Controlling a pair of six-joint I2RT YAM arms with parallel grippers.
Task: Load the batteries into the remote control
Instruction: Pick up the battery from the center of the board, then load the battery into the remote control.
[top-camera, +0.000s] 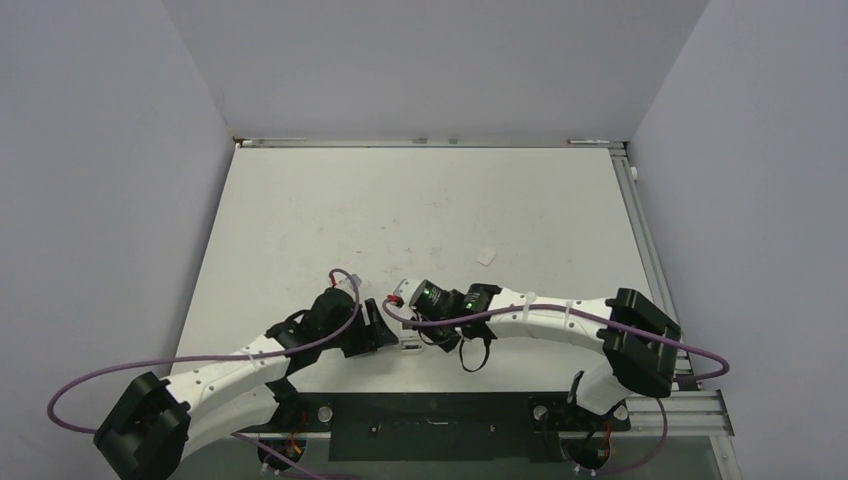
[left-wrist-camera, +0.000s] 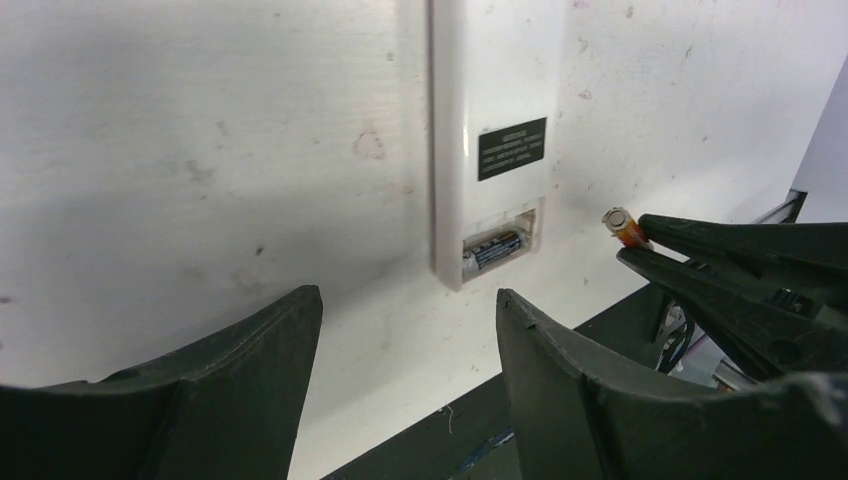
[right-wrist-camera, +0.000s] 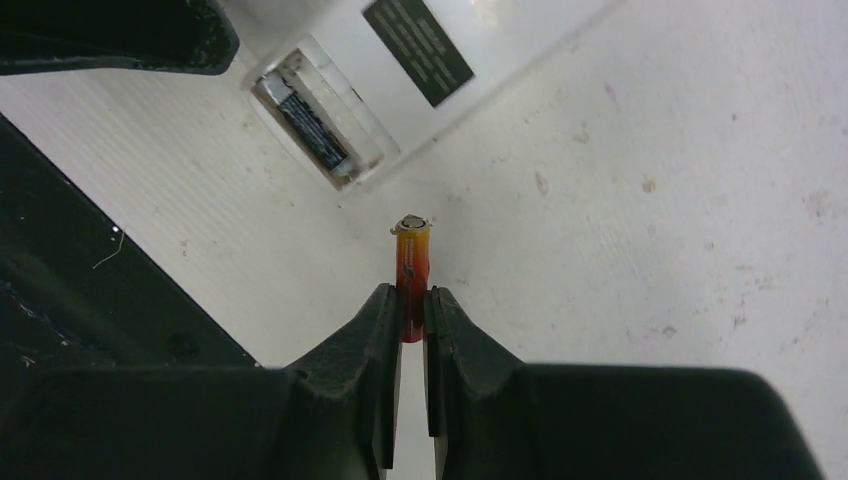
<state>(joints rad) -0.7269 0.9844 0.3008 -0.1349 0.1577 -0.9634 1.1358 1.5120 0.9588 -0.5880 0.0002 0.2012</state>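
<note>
Right wrist view shows us the right jaws clenched on a battery (right-wrist-camera: 412, 268) (a slim red-orange cylinder with a metal cap at its free end), which stands out forward of the tips. This battery hangs above the worktop (right-wrist-camera: 650, 200), near the open end of the remote control (right-wrist-camera: 500, 25) but not touching it. The remote control lies flat on the worktop with its plain white back upward, and a dark label (right-wrist-camera: 418, 50) sits on this face. Its battery compartment (right-wrist-camera: 345, 125) is uncovered. A second battery (right-wrist-camera: 305, 112), with a dark wrap, lies in one slot, while the slot beside it shows only bare plastic.

In the left wrist view the left jaws are released and spread wide, with nothing between them. The remote control lies on the worktop beyond the gap, with its compartment end toward the camera. The right jaws enter from the right side (they are dark and pointed), and the held battery is just beside the compartment corner.

From the top external view we see the left arm (top-camera: 240, 365) and the right arm (top-camera: 550, 318) meeting close to the near edge of the worktop. A small flat white square piece (top-camera: 486, 256) lies well apart from them, farther back and to the right.
</note>
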